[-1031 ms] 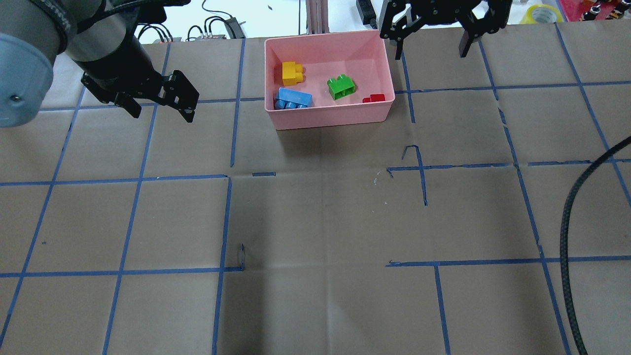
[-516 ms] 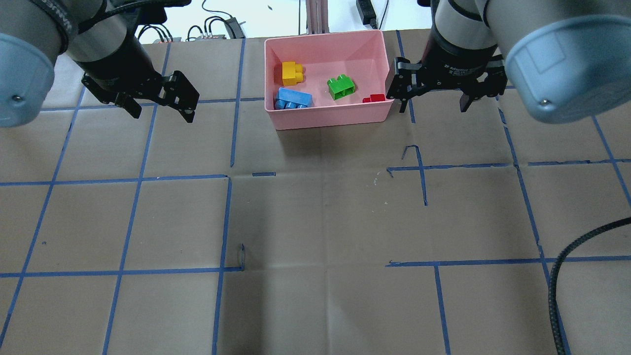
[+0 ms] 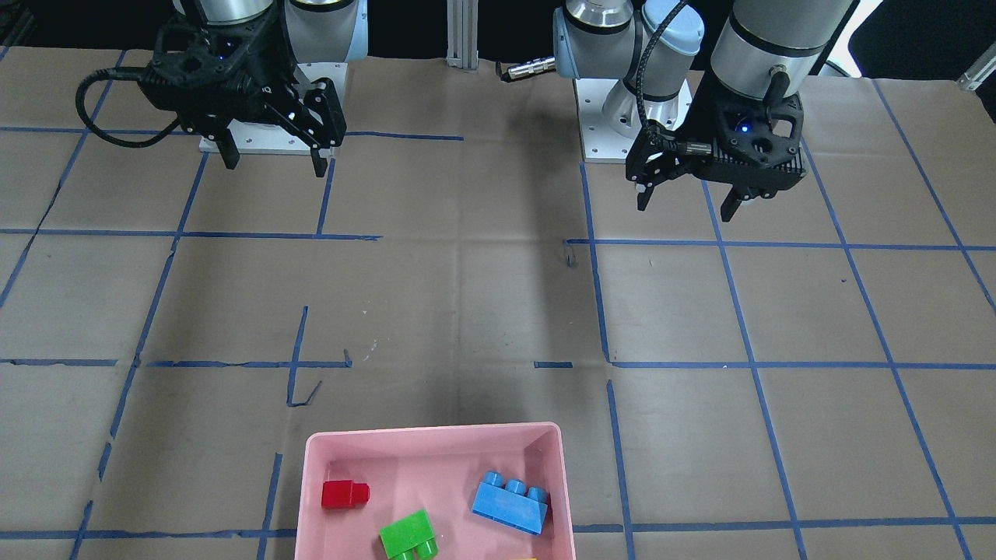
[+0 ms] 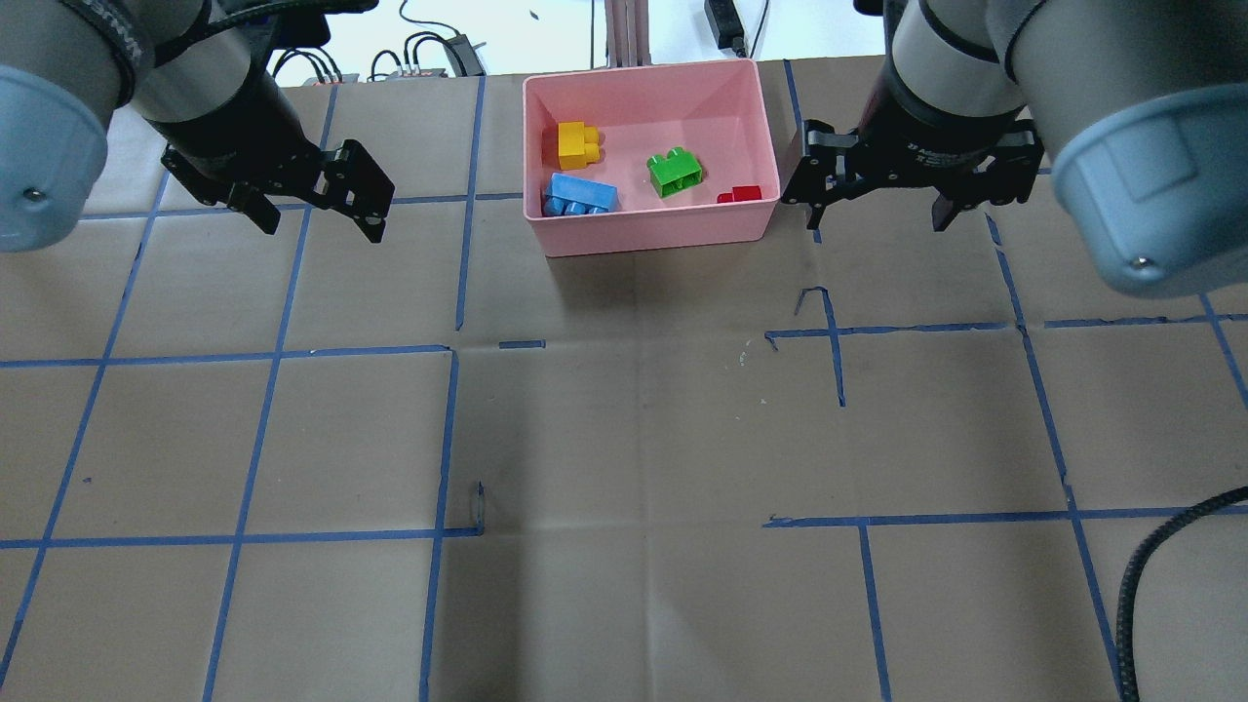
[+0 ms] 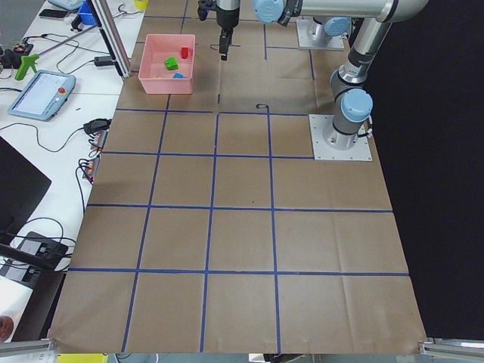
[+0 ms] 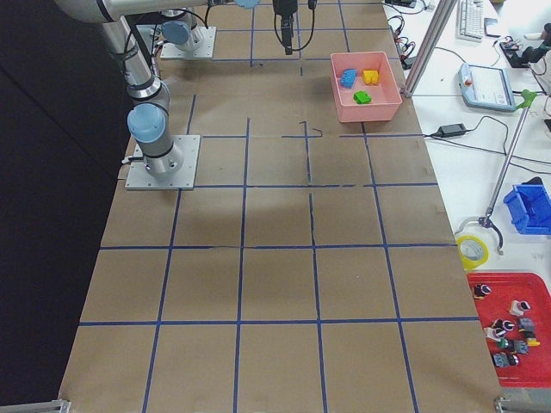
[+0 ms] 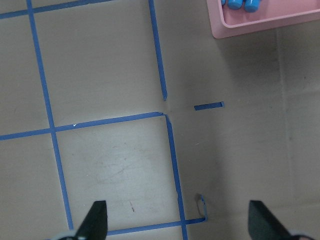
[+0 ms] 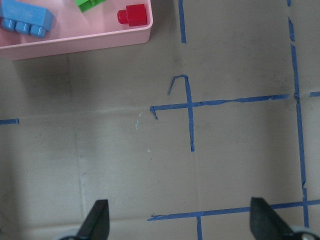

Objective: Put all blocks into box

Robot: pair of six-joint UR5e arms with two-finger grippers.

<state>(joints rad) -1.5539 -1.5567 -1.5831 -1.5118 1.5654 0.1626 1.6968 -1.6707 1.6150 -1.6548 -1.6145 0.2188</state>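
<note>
Sitting in the box [image 4: 653, 230], blocks [image 4: 675, 173] lie between released left pincer [image 4: 322, 227] and released right pincer [image 4: 877, 222]

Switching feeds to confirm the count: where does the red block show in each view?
Front-facing: red block at bottom, left part of the box.
Overhead: red block top centre, box's lower right corner.
Exterior left: red block top left, inside the box.
Exterior right: cannot make it out.
Left wrist: not in it.
Right wrist: red block top, left of centre.
Shared landmark: the box, which is in all six views.
</note>
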